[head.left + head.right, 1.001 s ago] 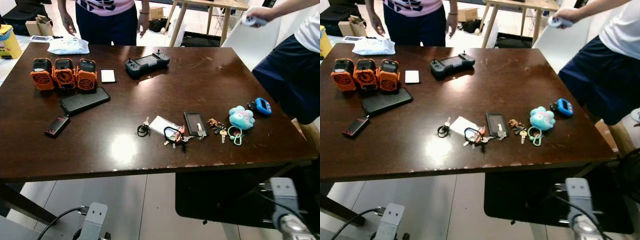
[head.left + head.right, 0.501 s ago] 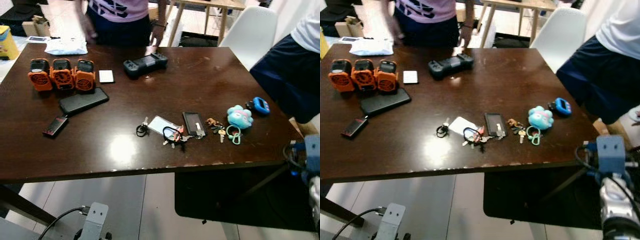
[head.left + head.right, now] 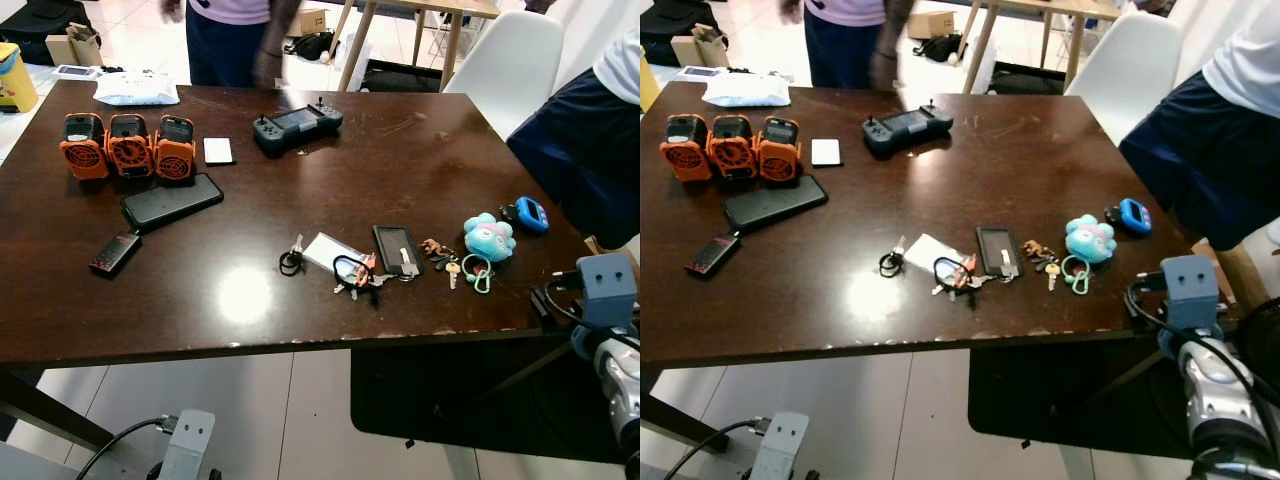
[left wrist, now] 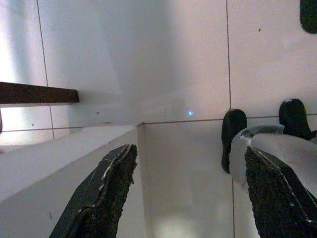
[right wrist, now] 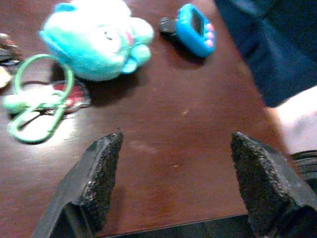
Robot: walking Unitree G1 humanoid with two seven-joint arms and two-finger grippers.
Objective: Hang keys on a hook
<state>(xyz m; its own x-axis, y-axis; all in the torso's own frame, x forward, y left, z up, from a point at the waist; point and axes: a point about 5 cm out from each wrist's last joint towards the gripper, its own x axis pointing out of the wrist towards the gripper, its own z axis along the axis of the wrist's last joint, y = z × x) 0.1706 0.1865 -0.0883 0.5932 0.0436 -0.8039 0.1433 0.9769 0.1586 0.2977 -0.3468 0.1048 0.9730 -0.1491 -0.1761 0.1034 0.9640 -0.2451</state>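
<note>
Fingers [image 5: 96, 173] of the right gripper [image 5: 176, 176] stand wide apart with nothing between them, above the dark brown table [image 5: 163, 148] near its right front corner. Just beyond them, toward 11 o'clock in the head view, lies a turquoise plush toy [image 3: 488, 237] with a green carabiner [image 3: 474, 271] touching it on the near side, and at 1 o'clock from the toy is a small blue gadget [image 3: 531, 214]. The right arm [image 3: 610, 330] is seen in the head views at the table's right front edge. Several key bunches lie in a row on the table, at about 9 o'clock from the toy: small keys with a brown charm [image 3: 438, 255], then a black card holder [image 3: 397, 249], then the keys with a black ring and red tag [image 3: 352, 273] beside a white card [image 3: 328, 250], and a black key ring [image 3: 291, 262]. Further at 10 o'clock are a black phone [image 3: 171, 201], three orange devices [image 3: 127, 147] and a game controller [image 3: 297, 124]. A person in dark blue shorts [image 3: 590, 160] stands at the right side of the table. The left gripper [image 4: 185, 191] has its fingers wide apart too, empty, high over the pale tiled floor [image 4: 198, 59].
</note>
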